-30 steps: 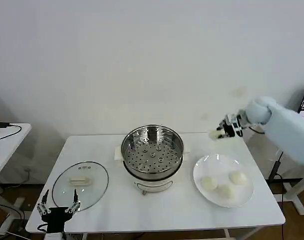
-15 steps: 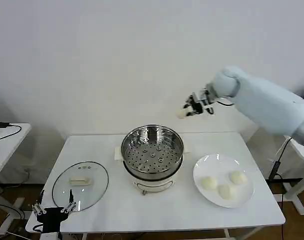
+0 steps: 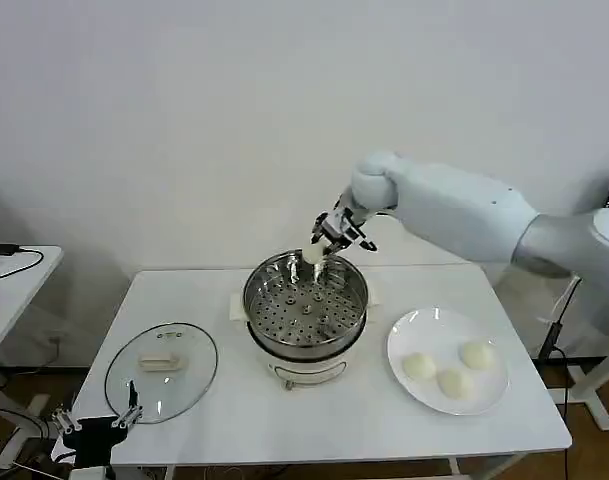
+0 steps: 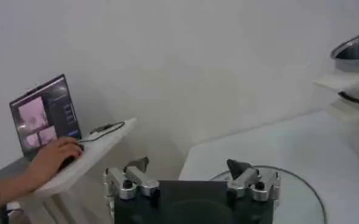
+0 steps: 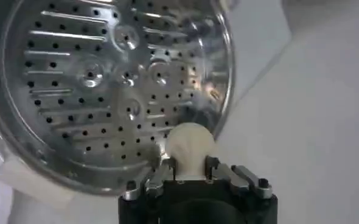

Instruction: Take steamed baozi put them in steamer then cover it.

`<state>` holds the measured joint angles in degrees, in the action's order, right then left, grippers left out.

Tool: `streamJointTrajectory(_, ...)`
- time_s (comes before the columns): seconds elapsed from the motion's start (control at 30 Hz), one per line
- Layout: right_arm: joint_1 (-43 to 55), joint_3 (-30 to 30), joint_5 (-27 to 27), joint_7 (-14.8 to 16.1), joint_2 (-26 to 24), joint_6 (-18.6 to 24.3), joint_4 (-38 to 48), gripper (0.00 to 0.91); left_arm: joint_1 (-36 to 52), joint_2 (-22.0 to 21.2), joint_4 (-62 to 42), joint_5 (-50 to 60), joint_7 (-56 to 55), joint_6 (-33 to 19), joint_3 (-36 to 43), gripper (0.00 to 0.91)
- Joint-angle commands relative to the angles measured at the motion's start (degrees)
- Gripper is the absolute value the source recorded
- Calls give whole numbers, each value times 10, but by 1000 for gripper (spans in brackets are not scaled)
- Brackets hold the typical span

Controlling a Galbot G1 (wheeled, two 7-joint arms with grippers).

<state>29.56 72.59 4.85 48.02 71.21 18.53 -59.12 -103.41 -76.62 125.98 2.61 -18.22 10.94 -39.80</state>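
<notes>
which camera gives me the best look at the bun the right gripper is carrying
The right wrist view: the baozi sits pinched in the right gripper, large and centred, over the steamer and its perforated tray. The head view shows the same bun only as a small pale blob above the steamer's far rim. The left wrist view catches just the steamer's edge.

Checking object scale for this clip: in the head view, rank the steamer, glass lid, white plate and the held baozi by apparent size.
1. steamer and white plate: look about alike, not ranked.
2. glass lid: slightly smaller.
3. baozi in the right gripper: by far the smallest.
</notes>
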Motion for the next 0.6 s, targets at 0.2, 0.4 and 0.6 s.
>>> streamJointTrajectory(0.2,-38,18,69,-46,35,104,38,333,4,0,-5,-1,0,-1,0,907)
streamJointTrajectory(0.4,-59,6,107,-56,53,137,91,333,3,0,-8,-2,-1,-1,-1,907)
streamJointTrajectory(0.6,-63,4,117,-57,62,150,114,343,2,0,-7,-3,-1,-1,-2,907)
